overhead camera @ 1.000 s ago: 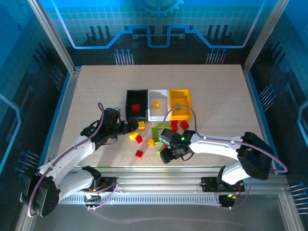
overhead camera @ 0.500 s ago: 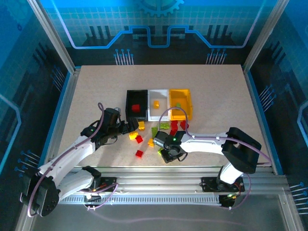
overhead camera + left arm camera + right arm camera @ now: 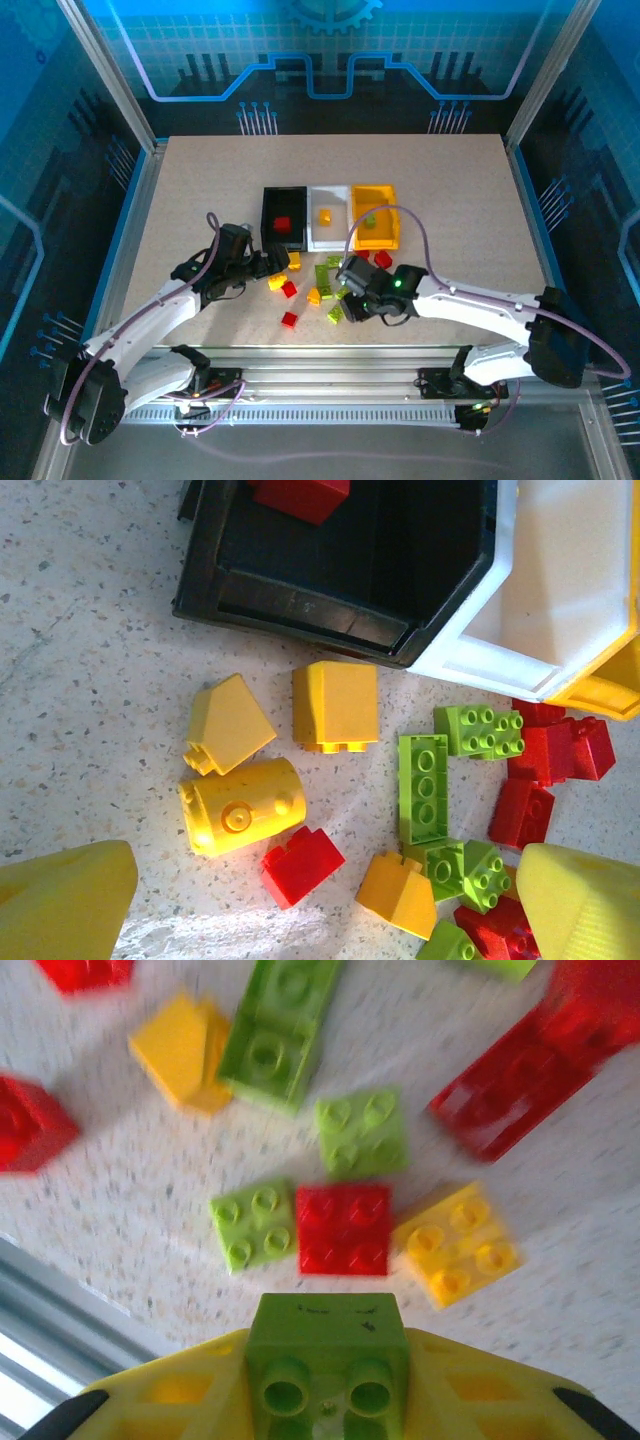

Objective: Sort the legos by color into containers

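Observation:
My right gripper (image 3: 327, 1360) is shut on a lime green lego (image 3: 327, 1332), held a little above the table over green, red (image 3: 344, 1228) and yellow flat legos. From above, the right gripper (image 3: 352, 303) hangs over the right part of the scattered legos (image 3: 310, 285). My left gripper (image 3: 320, 910) stands open over the pile's left part, a small red lego (image 3: 302, 865) lying between its fingers (image 3: 60, 900). The black container (image 3: 283, 212) holds a red lego, the white container (image 3: 328, 228) an orange one, the yellow container (image 3: 378, 232) a green one.
The three containers stand side by side just behind the pile. A yellow cylinder-shaped brick (image 3: 240, 806) and two yellow sloped bricks lie near the black container's corner (image 3: 300, 615). A metal rail (image 3: 330, 350) edges the table's near side. Bare table surrounds the group.
My right gripper has closed on the green lego and the arm has risen and moved slightly away from the near edge. The left arm has stayed put.

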`<state>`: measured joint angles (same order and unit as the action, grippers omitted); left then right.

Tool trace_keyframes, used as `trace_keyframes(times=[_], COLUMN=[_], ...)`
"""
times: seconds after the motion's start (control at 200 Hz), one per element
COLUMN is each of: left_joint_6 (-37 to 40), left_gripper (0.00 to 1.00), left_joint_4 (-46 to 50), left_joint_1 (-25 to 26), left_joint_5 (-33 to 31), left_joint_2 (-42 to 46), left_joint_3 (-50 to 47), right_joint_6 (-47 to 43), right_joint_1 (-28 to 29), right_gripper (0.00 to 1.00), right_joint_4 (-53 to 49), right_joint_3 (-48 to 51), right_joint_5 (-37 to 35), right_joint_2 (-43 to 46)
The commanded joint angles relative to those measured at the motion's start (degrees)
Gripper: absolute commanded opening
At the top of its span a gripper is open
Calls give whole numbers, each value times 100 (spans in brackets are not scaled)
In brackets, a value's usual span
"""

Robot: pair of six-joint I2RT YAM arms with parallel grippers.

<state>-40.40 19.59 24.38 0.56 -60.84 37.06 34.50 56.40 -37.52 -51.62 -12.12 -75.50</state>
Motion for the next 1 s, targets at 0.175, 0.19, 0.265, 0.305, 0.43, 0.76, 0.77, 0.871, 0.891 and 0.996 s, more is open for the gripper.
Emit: trace_keyframes(times=[0.175, 0.19, 0.265, 0.305, 0.43, 0.76, 0.77, 0.871, 0.891, 0.996], left_joint_6=[2, 0, 37, 62, 167, 529, 546, 684, 704, 695], left_gripper=[99, 99, 99, 98, 97, 97, 97, 95, 94, 90], left_joint_4=[-229, -235, -264, -258, -155, 102, 116, 280, 323, 476], left_joint_1=[-21, -21, -21, -17, -9, 299, 316, 505, 537, 619], left_joint_5=[313, 313, 355, 403, 531, 542, 537, 330, 273, -123], left_joint_2=[-102, -98, -134, -183, -370, -819, -830, -889, -905, -938], left_joint_3=[196, 196, 218, 241, 384, 588, 591, 673, 694, 661], right_joint_6=[-452, -460, -427, -396, -301, -196, -198, -224, -237, -309], right_joint_1=[-1991, -2073, -2453, -2619, -2912, -3105, -3108, -3067, -3059, -2930], right_gripper=[38, 38, 37, 38, 38, 63, 65, 75, 75, 76], right_joint_4=[-81, -46, -34, -86, -238, -413, -401, -301, -281, -115], right_joint_3=[-1491, -1560, -1982, -2258, -2988, -4110, -4111, -4031, -3997, -3663], right_joint_5=[-329, -335, -361, -334, -384, -220, -196, -65, -52, -20], right_joint_2=[-688, -779, -1379, -1739, -2712, -3846, -3837, -3609, -3537, -3095])
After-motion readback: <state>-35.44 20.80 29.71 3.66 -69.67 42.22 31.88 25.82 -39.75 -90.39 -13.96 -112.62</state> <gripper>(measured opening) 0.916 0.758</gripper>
